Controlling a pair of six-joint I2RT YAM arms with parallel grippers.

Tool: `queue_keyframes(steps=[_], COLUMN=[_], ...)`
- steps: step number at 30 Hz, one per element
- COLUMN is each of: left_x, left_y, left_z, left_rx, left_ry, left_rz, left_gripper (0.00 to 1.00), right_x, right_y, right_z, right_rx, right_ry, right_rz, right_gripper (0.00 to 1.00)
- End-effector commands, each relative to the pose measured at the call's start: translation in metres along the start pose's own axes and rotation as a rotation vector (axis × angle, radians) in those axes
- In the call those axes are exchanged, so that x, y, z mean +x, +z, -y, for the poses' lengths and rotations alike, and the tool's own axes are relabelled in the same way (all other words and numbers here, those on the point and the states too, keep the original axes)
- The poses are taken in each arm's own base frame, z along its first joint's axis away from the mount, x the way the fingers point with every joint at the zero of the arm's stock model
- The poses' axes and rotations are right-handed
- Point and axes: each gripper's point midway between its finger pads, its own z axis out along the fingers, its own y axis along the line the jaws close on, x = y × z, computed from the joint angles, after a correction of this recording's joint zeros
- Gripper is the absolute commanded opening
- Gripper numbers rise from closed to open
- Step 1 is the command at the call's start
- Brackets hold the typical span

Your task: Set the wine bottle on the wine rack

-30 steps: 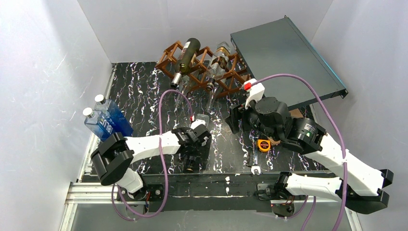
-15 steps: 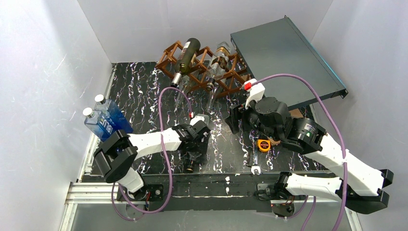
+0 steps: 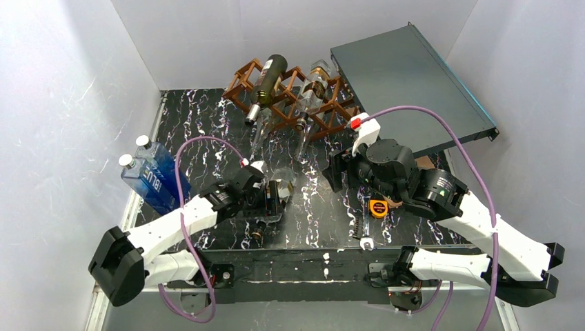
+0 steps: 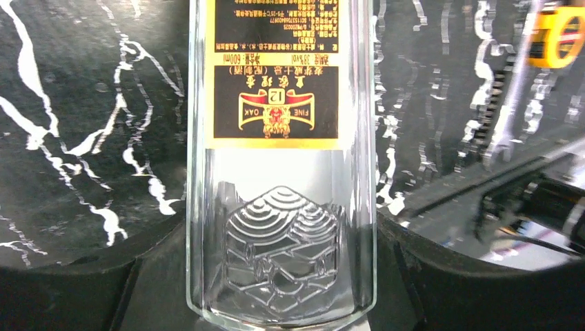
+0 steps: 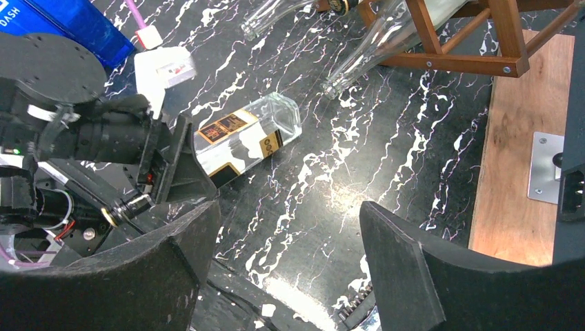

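The left arm has been swung outward: in the top view its elbow is now seen lower and further left than half a second ago. The left gripper (image 3: pixel 265 200) has been carried slightly left, and the wine bottle (image 3: pixel 277 187) has gone with it. The bottle is clamped between the dark pads (image 4: pixel 69 296), and the clear square glass is pressed on both sides in the wrist view. A black and gold label is seen on it, upside down to that camera. The bottle is held low over the black marbled table (image 3: pixel 200 131) at mid-table, near the front edge, with its cap end pointed toward the arm bases. Whether it is lifted clear or touching the surface cannot be told.

It is well apart from the wine rack (image 3: pixel 293 93), which is set at the back of the table. A dark green bottle (image 3: pixel 268 77) and a clear bottle (image 3: pixel 314 84) are already laid in the top row of that rack, necks toward the front.

The right gripper (image 5: pixel 286 214) is held spread wide with nothing between its fingers, over the table right of the bottle. A yellow tape measure (image 3: pixel 377 207) is seen just below the right wrist, and a blue bottle pack (image 3: pixel 153 174) is stood at the table's left edge. A dark grey panel (image 3: pixel 407 76) is propped beside the rack.
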Motion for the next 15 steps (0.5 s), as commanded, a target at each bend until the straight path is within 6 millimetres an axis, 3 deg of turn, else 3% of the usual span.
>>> queue_keyframes(steps=[1,10,15], left_x=[-0.036,-0.056,-0.061], left_y=[-0.033,-0.046,-0.041], left_z=[0.047,0.06,0.056], left_rx=[0.276,0.383,0.376], left_ry=[-0.063,-0.153,-0.187], left_rz=[0.109,0.155,0.193], left_gripper=[0.0,0.0,0.0], right_x=[-0.01,-0.009,-0.007], right_y=[-0.002,-0.002,0.001], right_z=[-0.001,-0.002,-0.005], right_rx=[-0.004,-0.01,-0.018], right_ry=[0.009,0.011,0.013], right_rz=[0.043,0.038,0.031], right_gripper=[0.84,0.85,0.85])
